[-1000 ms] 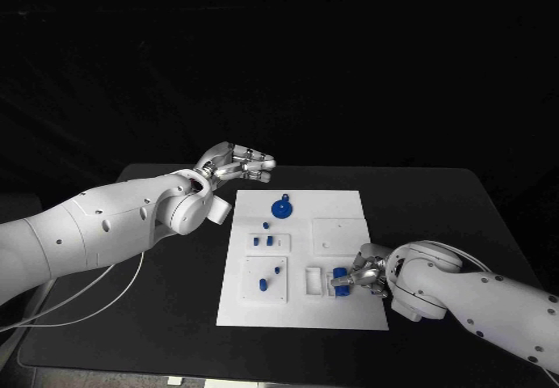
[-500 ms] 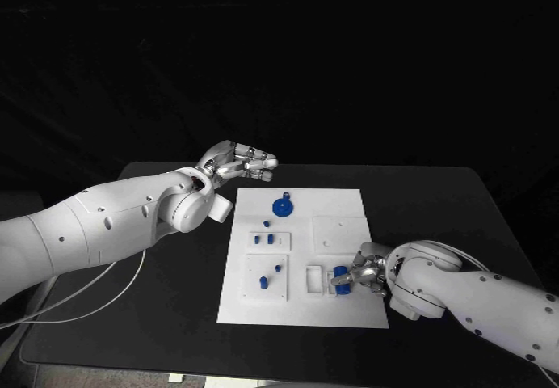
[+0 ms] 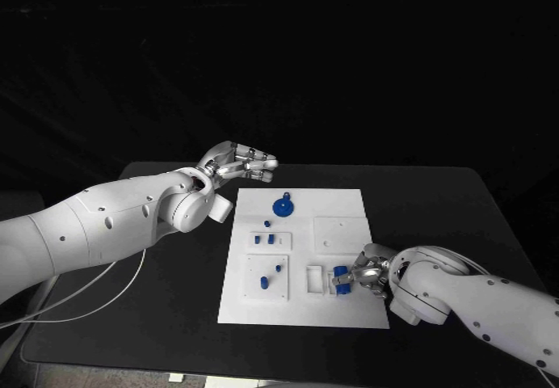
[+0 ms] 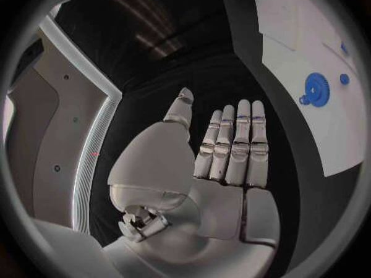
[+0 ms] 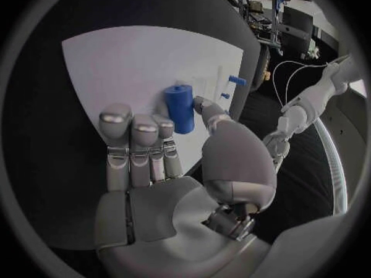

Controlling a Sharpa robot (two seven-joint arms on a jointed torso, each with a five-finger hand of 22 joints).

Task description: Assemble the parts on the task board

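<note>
Head view: my right robot hand point(image 3: 363, 276) sits over the task board point(image 3: 305, 311) near its right edge, toward the near right corner, fingers closed round a blue cylinder part point(image 3: 342, 280). My left robot hand point(image 3: 239, 163) hangs above the surface point(image 3: 443, 202) just off the board's far left corner, holding nothing, fingers apart. A blue gear point(image 3: 282, 209) lies near the board's far edge; small blue pegs point(image 3: 268, 239) stand left of centre.

Left wrist view: left robot hand point(image 4: 220, 154) flat, fingers straight, side by side, nothing in it. Gear point(image 4: 315, 89) on the white board point(image 4: 324, 136) beyond the fingertips.

Right wrist view: right robot hand point(image 5: 166, 148) pinches the cylinder point(image 5: 179, 108) between thumb and fingers, upright over the board point(image 5: 116, 68). Two small pegs point(image 5: 237, 80) near the board's edge beyond it.
</note>
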